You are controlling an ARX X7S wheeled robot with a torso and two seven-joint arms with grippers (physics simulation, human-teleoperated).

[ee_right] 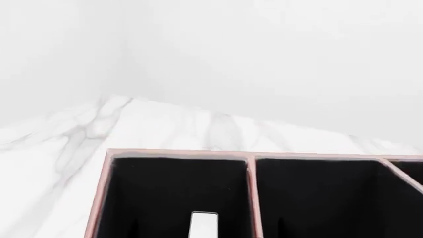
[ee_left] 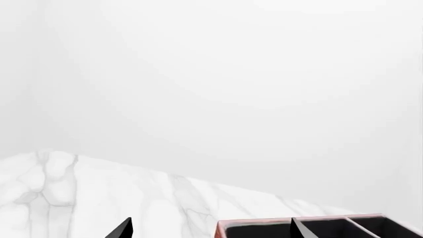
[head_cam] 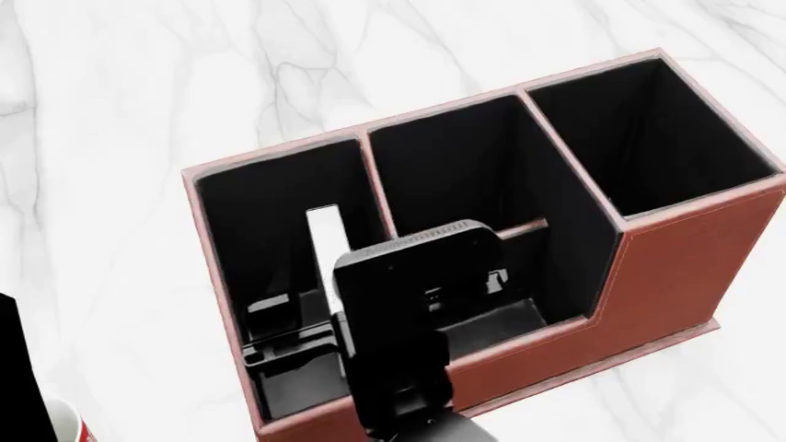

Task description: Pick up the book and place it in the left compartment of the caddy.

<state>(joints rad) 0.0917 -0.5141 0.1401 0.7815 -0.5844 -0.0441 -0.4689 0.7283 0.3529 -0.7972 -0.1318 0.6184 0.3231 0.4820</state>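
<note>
Already at the far left the mug (head_cam: 64, 425) is sitting well apart from the caddy (head_cam: 664, 276), so it is posing no risk. The left gripper (ee_left: 210, 229) is hovering beside the caddy's end with its fingertips spread wide, carrying nothing.

Next right, the book (head_cam: 323, 241) is standing on edge inside the left compartment (head_cam: 252, 221). Its white page edge is facing up and its long axis is running along the bay's length, with the covers facing the side walls.

The right gripper (head_cam: 289, 336) is hovering open above that bay and the book. Its fingers are spread wide on either side, so it is not gripping the book.

Risks, as I am judging it:
- The book may be tipping sideways against a wall.
- The fingers may be snagging the rim or the divider if they dip into the bay, dragging the caddy across the table (head_cam: 123, 92).
</note>
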